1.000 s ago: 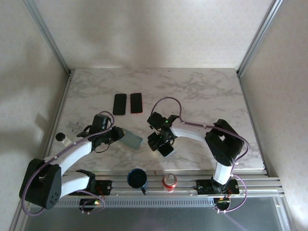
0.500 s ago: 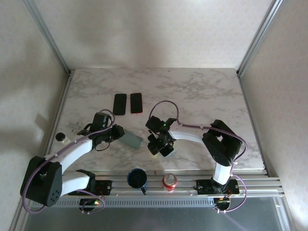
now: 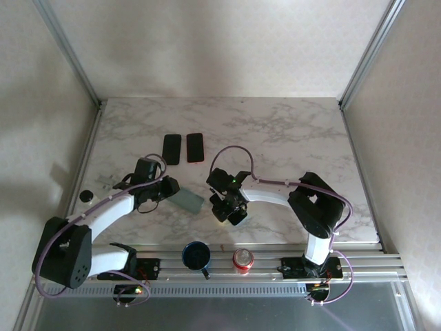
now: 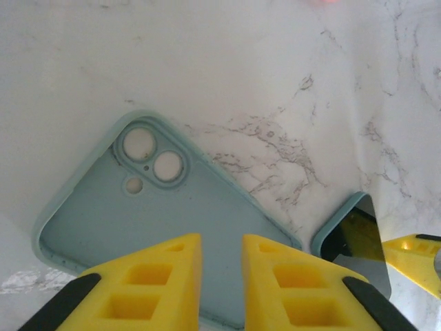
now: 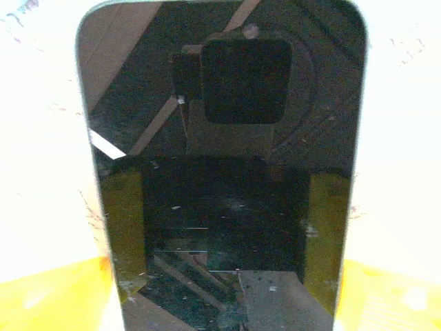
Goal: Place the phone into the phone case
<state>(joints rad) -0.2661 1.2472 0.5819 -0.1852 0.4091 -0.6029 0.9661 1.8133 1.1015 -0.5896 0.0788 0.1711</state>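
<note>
I've nudged phone (image 5: 220, 172) closer to case (image 4: 138, 207), right jaws closing on it; left jaws together, pinning case.

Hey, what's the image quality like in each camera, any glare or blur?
Right wrist view: the table around the phone is blown out white, and its screen mirrors the camera. Left wrist view: the case is sharp, the yellow fingers soft. Top view: even light, soft shadows on the left wall.
</note>
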